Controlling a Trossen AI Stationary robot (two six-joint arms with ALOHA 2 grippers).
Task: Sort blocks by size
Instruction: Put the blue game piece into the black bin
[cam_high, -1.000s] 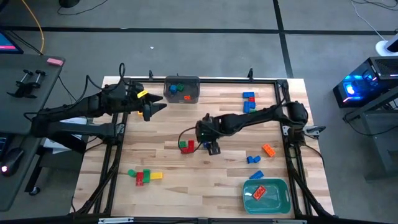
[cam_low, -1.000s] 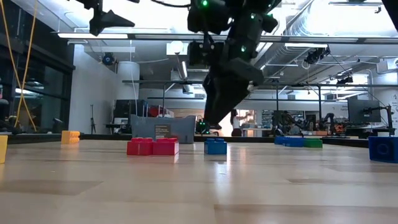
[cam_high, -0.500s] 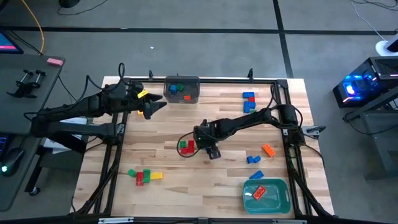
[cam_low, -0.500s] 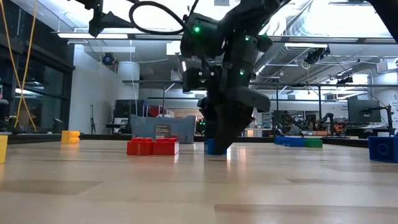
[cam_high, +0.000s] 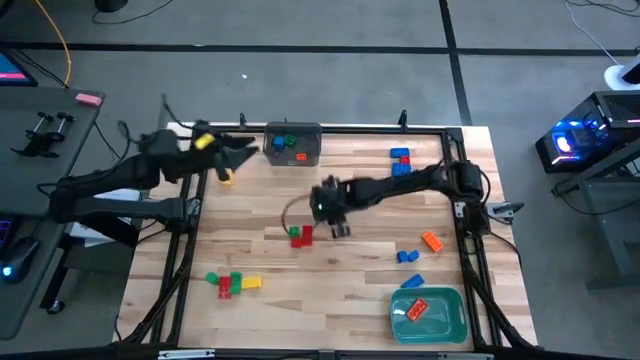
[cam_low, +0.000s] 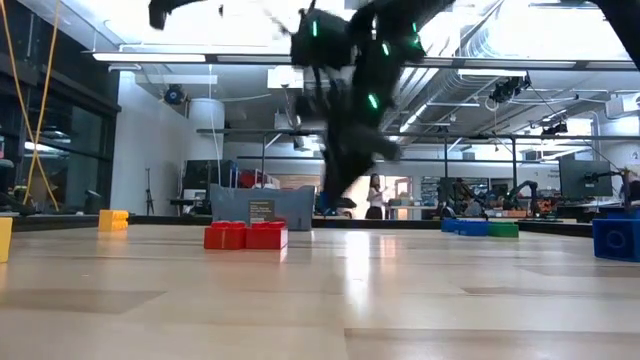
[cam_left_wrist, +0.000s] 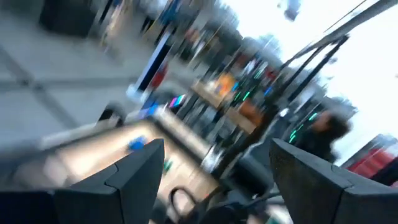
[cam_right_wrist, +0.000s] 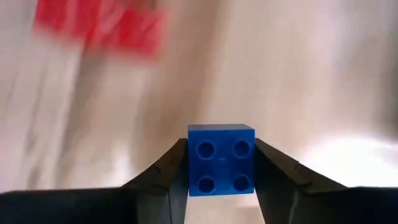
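Right pincer (cam_right_wrist: 221, 186) clenched on a small blue square block (cam_right_wrist: 221, 160), lifted above mid-desk near the red block (cam_high: 300, 236). Risk: fast swing loosens the narrow grip; block drops. Left pincer (cam_high: 243, 152), near the far-left corner, open and empty.

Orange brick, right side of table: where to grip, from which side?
Take the orange brick across its two long sides, mid-length, from straight above. It lies flat and diagonal, nothing touching it, so turn the pincer to that slant. The right pincer is shut on a blue block.
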